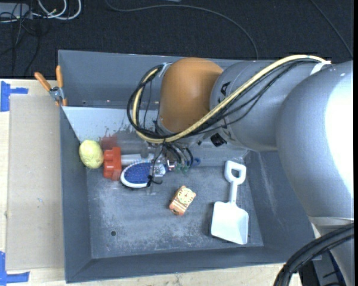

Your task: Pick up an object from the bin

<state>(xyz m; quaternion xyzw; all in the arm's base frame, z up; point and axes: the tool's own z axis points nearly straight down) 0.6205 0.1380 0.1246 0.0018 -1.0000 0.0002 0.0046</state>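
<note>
The white-rimmed blue oval brush (135,174) lies left of centre in the bin (107,237), just beside a red block (112,162). The jaws sit low at its right end; we cannot tell if they are open or closed. We judge this the grasp step. Next comes a firm closing across the brush, then a lift.

Floor (113,228) lies bare lower left; white scoop (230,220) blocks right
</note>
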